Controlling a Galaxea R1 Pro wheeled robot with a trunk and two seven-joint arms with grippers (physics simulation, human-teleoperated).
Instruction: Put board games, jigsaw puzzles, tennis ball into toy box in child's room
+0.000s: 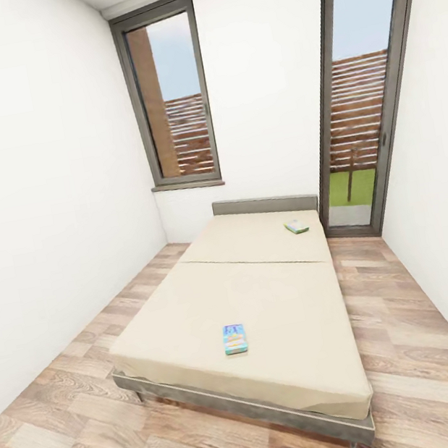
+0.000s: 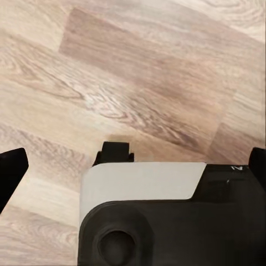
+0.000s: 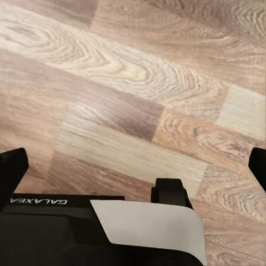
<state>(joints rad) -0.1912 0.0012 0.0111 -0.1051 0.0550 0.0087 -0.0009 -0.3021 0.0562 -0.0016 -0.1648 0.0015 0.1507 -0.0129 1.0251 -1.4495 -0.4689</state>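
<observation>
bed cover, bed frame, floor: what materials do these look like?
Bed cover: matte cream fabric, probably; no sheen, soft folded corners. Bed frame: grey, faintly grained, maybe painted wood or metal; unclear. Floor: wood-look planks with visible grain and seams, slight satin sheen; could be laminate.

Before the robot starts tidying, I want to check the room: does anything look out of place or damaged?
Only two board games lie loose on the bed: a light blue one near the foot and another near the headboard. Nothing looks damaged or spilled.
</observation>
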